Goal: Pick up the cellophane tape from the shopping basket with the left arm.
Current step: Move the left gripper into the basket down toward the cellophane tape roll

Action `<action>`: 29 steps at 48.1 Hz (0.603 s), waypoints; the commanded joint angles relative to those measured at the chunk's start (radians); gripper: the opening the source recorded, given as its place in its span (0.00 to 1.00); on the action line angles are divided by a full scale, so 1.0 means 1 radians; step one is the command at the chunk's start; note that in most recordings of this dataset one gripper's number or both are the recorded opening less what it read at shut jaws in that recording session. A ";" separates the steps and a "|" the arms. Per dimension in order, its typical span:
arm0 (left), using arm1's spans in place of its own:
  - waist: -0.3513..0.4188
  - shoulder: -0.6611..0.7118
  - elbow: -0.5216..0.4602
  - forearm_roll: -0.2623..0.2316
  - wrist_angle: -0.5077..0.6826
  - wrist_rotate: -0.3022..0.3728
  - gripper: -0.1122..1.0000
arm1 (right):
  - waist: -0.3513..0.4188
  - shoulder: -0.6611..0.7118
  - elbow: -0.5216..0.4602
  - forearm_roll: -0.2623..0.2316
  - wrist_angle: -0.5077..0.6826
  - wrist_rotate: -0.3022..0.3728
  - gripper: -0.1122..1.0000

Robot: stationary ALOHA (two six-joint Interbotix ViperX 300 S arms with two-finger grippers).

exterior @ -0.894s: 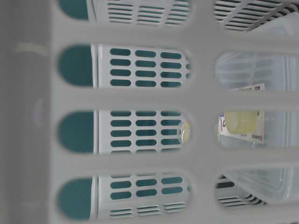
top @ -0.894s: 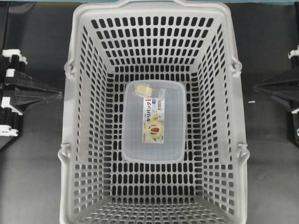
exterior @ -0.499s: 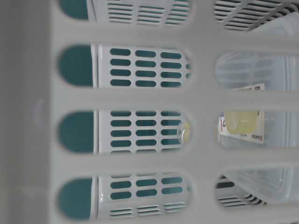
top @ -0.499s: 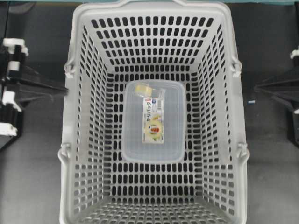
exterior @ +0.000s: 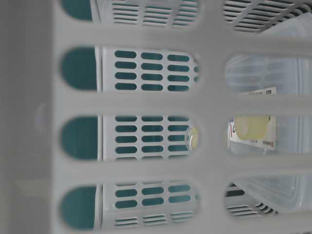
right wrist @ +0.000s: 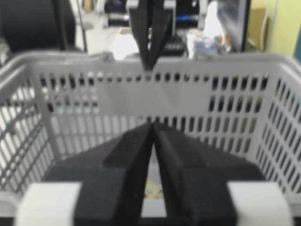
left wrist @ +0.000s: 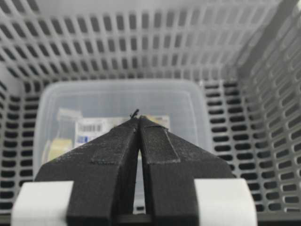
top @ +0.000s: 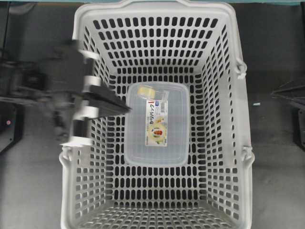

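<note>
Two black arms flank a large light-grey shopping basket that sits on a dark surface. The left arm is blurred in the overhead view and reaches over the basket's left rim, with the left end effector pointing toward the middle of the basket above its inner left wall. Its jaws are pressed together with nothing between them, as the left wrist view shows, where the left end effector's tips meet in a point. On the basket floor lies a large clear plastic box with a colourful label on its lid. The cellophane tape, a small pale-yellow roll in a clear wrapper, rests on top of the box at the end nearest the basket's far wall, just beside the label's upper edge. The end effector's tip is near the box's left edge and apart from the tape. In the left wrist view the tape shows as a yellowish patch at the left of the box lid. The right end effector stays outside the basket's right wall, its jaws touching at the tips with only a narrow gap behind and nothing held.
</note>
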 commanded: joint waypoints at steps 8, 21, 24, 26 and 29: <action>0.005 0.153 -0.204 0.003 0.206 0.003 0.10 | 0.000 -0.008 -0.025 0.003 0.000 0.000 0.52; 0.002 0.302 -0.325 0.003 0.334 -0.003 0.29 | 0.000 -0.038 -0.011 0.003 0.000 0.011 0.81; -0.003 0.334 -0.350 0.005 0.354 -0.002 0.47 | 0.000 -0.049 -0.006 0.003 0.002 0.012 0.81; -0.006 0.357 -0.365 0.003 0.365 0.000 0.59 | 0.000 -0.055 -0.003 0.003 0.002 0.012 0.81; -0.008 0.388 -0.382 0.003 0.379 0.002 0.74 | 0.000 -0.061 -0.002 0.003 0.002 0.014 0.81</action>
